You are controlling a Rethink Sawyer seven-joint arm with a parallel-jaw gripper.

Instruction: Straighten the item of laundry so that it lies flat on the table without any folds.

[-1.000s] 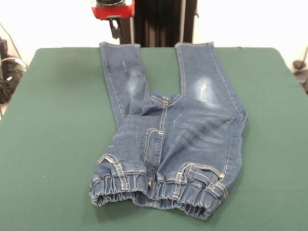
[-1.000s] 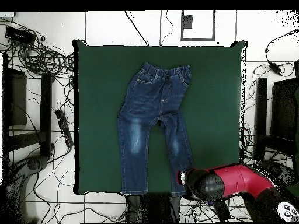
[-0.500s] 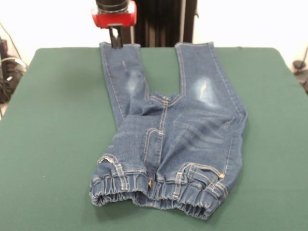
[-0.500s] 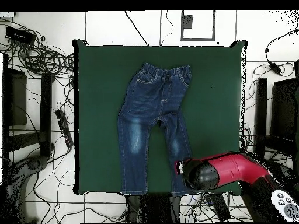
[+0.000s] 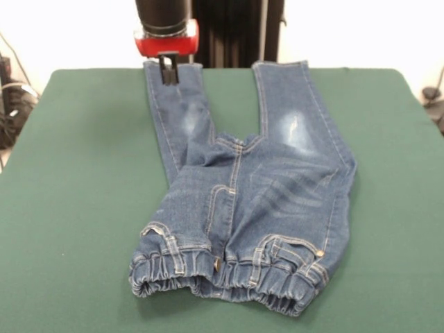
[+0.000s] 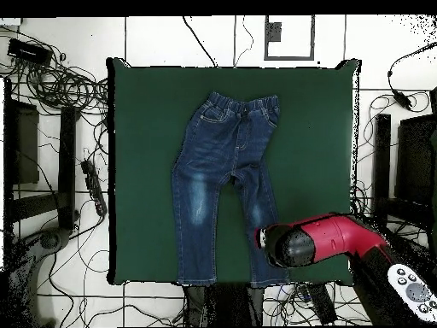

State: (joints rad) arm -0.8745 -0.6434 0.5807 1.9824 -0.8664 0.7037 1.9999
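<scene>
From the front, the jeans (image 5: 243,187) lie on the green table (image 5: 76,173) with the waistband near and both legs running to the far edge, the cloth rumpled below the crotch; the gripper (image 5: 167,69) hangs over the left leg's far end, and it is closed. From overhead, the jeans (image 6: 224,184) sit about mid-table (image 6: 316,137), and the red arm (image 6: 329,243) covers one leg's lower part.

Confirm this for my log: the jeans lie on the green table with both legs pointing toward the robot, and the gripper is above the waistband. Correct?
Not quite. The gripper is not above the waistband; it hangs over the cuff end of one leg of the jeans, as the front view shows. The rest holds: the jeans lie on the green table with both legs pointing toward the robot.
</scene>
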